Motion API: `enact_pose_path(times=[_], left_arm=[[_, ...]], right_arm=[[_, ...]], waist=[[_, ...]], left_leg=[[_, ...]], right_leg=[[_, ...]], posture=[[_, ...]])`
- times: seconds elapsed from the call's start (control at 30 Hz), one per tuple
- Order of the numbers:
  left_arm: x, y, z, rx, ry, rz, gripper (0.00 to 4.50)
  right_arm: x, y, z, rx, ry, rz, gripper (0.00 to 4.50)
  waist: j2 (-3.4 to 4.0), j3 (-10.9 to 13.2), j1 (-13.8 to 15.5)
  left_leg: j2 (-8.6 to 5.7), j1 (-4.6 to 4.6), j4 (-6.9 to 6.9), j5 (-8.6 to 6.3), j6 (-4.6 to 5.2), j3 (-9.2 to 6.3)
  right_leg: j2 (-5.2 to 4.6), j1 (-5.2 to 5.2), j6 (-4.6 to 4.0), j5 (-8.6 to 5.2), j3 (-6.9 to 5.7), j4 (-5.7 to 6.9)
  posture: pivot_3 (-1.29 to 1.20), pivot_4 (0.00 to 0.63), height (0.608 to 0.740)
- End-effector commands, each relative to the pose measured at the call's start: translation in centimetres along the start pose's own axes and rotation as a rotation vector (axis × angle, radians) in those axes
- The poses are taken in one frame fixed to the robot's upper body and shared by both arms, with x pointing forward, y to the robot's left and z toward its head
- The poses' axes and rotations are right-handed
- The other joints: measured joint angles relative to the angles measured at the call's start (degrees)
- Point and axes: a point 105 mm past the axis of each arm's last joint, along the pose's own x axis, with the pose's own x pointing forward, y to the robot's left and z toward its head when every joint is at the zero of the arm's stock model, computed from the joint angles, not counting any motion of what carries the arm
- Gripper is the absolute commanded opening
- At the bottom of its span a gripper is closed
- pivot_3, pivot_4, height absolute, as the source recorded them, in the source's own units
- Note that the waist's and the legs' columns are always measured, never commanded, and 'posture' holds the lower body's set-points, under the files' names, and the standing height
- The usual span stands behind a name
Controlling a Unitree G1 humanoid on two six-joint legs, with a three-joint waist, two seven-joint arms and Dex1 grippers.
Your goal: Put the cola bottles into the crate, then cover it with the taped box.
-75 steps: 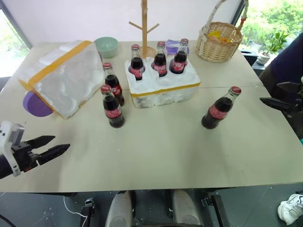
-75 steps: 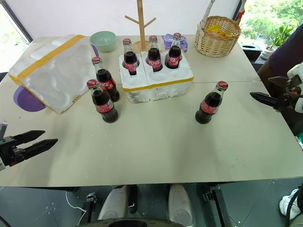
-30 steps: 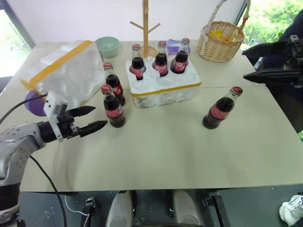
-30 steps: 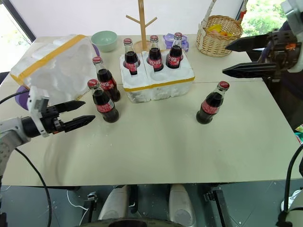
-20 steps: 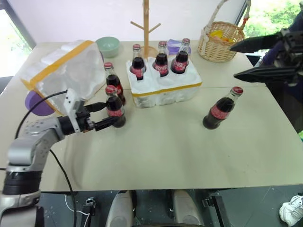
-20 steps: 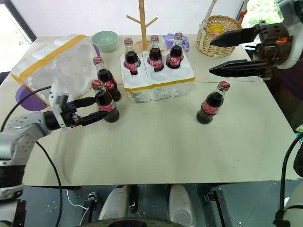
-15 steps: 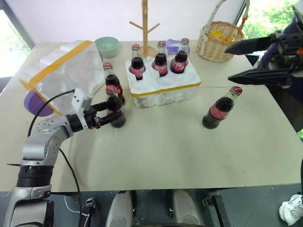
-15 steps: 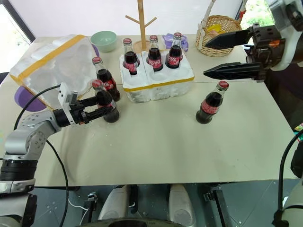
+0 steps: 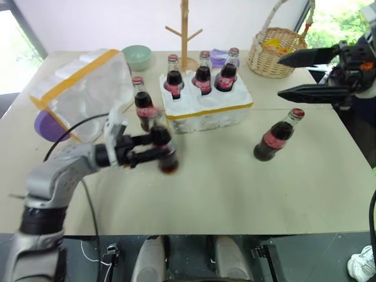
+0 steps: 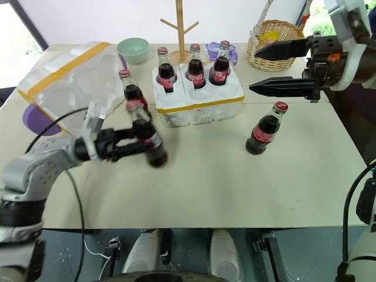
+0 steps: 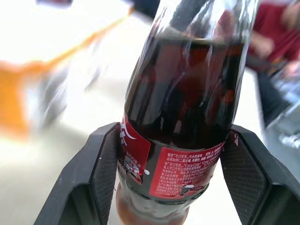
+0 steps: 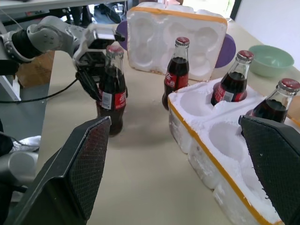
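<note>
- One cola bottle (image 9: pixel 163 144) is held by the left gripper (image 9: pixel 154 148), near the middle left of the table (image 9: pixel 223 194).
- The two black fingers (image 11: pixel 101 173) are pressed on the red label from both sides, as seen in the left wrist view.
- This held bottle is tilted a little and is blurred, so it cannot be told if its bottom touches the table.
- The crate (image 9: pixel 208 108) is found at the far middle of the table, with a yellow tape band around it.
- Three cola bottles (image 9: pixel 202 73) are stood in the far row of the crate's wells.
- The near wells of the crate (image 12: pixel 225 136) are seen empty in the right wrist view.
- Another cola bottle (image 9: pixel 143 104) is stood on the table just to the left of the crate.
- One more cola bottle (image 9: pixel 276 136) is stood alone on the right side of the table, well apart from the crate.
- The right gripper (image 9: pixel 302 75) is held up over the far right of the table, with its fingers spread wide and nothing between them.
- The taped box (image 9: pixel 82 91) is lying tipped on the far left of the table, with a purple plate (image 9: pixel 48 126) partly under it.
- A green bowl (image 9: pixel 137 57), a wooden mug tree (image 9: pixel 184 32) and a wicker basket (image 9: pixel 276 53) are placed along the far edge.
</note>
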Motion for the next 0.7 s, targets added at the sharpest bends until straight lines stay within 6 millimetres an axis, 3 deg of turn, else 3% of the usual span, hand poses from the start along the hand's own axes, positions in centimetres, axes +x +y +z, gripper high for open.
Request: enact_pose_path(times=[0.03,0.2,0.3,0.47,0.7], left_arm=[[3.9,0.1,5.6,0.104,-0.178,0.018,2.58],[9.0,2.0,8.7,0.165,-0.273,0.161,2.58],[10.6,3.8,9.4,0.208,-0.262,0.289,2.58],[13.0,5.6,8.6,0.188,-0.242,0.372,2.58],[15.5,6.5,6.7,0.159,-0.180,0.380,2.58]], right_arm=[[-0.4,0.2,1.3,-0.059,-0.040,-0.028,4.50],[-0.3,-0.1,1.2,-0.055,-0.058,-0.062,4.50],[-0.4,-0.3,1.1,-0.052,-0.063,-0.085,4.50],[-0.9,-0.4,0.7,-0.043,-0.060,-0.116,4.50],[-1.0,-0.9,-0.5,-0.019,-0.010,-0.156,4.50]], waist=[[-0.04,0.02,0.18],[-0.03,0.00,-0.23],[-0.04,0.01,-0.39],[-0.04,0.01,-0.30],[-0.04,0.01,0.07]], left_leg=[[0.00,-0.04,0.16,0.00,0.00,-0.03],[-0.05,-0.08,0.39,-0.06,0.10,-0.04],[-0.04,-0.08,0.37,-0.06,0.11,-0.09],[-0.04,-0.10,0.33,-0.08,0.13,-0.09],[-0.05,-0.51,0.42,-0.08,0.13,-0.11]], right_leg=[[0.01,0.05,0.10,0.06,0.00,0.03],[0.01,0.13,0.30,0.16,0.04,0.01],[0.06,0.05,0.33,0.15,0.03,0.14],[0.06,-0.03,0.37,0.14,0.03,0.20],[0.05,-0.31,0.38,0.14,0.02,0.19]], posture=[[0.00,0.150,0.740],[0.00,0.150,0.740],[0.00,0.150,0.740],[0.00,0.150,0.740],[0.00,0.150,0.740]])
